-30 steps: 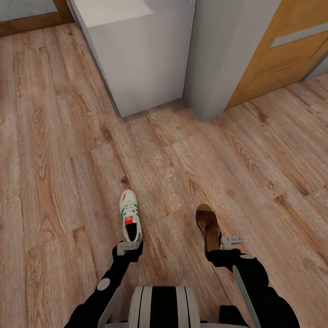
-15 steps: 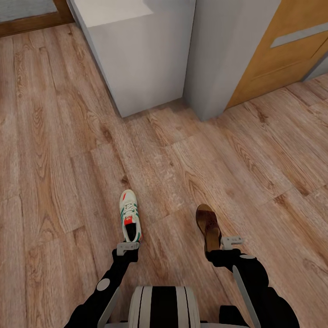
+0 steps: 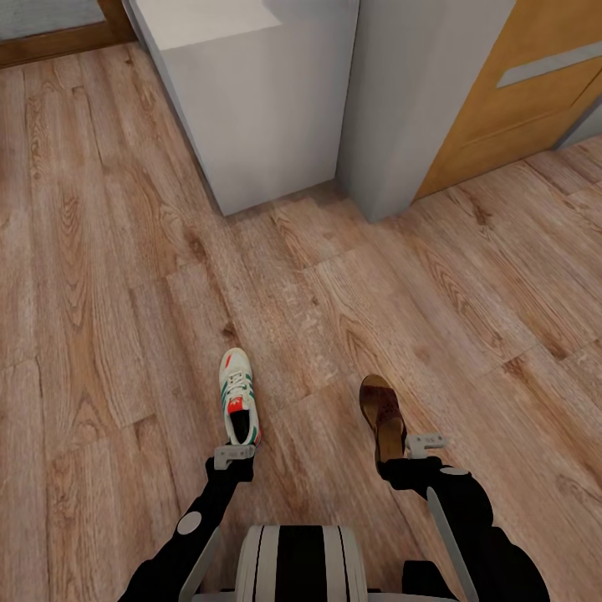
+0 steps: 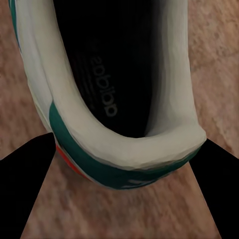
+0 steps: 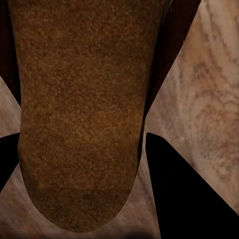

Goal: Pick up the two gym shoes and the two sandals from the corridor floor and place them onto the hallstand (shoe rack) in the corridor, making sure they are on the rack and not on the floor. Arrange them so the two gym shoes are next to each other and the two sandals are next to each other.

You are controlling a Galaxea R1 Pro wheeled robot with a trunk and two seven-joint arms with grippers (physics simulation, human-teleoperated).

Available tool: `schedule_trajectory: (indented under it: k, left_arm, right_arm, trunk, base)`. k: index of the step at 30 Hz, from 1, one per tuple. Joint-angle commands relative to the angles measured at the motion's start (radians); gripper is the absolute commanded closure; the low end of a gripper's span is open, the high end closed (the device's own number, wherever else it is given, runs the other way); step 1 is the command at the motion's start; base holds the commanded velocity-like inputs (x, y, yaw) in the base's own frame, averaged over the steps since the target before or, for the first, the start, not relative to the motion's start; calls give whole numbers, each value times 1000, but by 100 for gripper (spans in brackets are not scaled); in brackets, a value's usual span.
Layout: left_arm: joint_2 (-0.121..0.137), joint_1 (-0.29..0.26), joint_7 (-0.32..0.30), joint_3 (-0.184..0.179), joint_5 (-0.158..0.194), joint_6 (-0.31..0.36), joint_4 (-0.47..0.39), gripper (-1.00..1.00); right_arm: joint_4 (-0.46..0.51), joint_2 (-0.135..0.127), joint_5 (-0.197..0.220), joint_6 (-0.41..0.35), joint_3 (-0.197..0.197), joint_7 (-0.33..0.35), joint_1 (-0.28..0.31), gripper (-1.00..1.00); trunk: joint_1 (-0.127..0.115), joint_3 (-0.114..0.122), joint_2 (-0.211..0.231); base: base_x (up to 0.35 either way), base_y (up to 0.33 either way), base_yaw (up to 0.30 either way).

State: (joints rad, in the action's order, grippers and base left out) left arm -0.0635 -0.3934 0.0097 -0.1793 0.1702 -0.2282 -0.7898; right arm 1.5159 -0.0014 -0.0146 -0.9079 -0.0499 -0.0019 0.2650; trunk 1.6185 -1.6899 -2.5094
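Pick phase, both arms down at heel ends. My left gripper point(image 3: 235, 456) sits at the heel of one gym shoe point(image 3: 238, 395), toe pointing away from me; in the left wrist view the white heel collar point(image 4: 134, 149) sits between my two dark fingers point(image 4: 25, 184), one each side. Can't tell whether they're clamped on it or just straddling it. Right gripper point(image 3: 425, 443) is at the heel of a brown sandal point(image 3: 383, 415); right wrist view shows the tan footbed point(image 5: 79, 114) between the fingers point(image 5: 184, 189), contact also unclear. Both shoes rest on the corridor floor point(image 3: 100, 293), well apart from each other. Judgement: grasp not confirmed, nothing lifted. Next move calls for closing firmly on each heel, lifting straight, then driving to the rack. Second shoe and second sandal are a later trip. Floor is light brown wood-grain plank, flat. Ahead: a pale grey cabinet block point(image 3: 251, 109), a grey wall corner point(image 3: 410, 100), an orange-brown door point(image 3: 518, 92) to its right.
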Motion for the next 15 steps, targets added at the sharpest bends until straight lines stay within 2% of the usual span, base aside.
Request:
schedule_trajectory:
  k: [1,9,15]
  left_arm:
    - [1,0,1,-3,11,-3,1,100]
    - [1,3,1,-4,11,-3,-1,100]
    - [1,5,2,-5,11,-3,-13,100]
  right_arm:
    - [1,0,1,-5,-1,-3,0,100]
    - [1,0,1,-5,-1,-3,0,100]
    - [0,0,1,-5,-1,-3,0,100]
  trunk:
    - [0,0,0]
    - [0,0,0]
    - [-3,23,1]
  base:
    - [0,0,0]
    - [0,0,0]
    - [0,0,0]
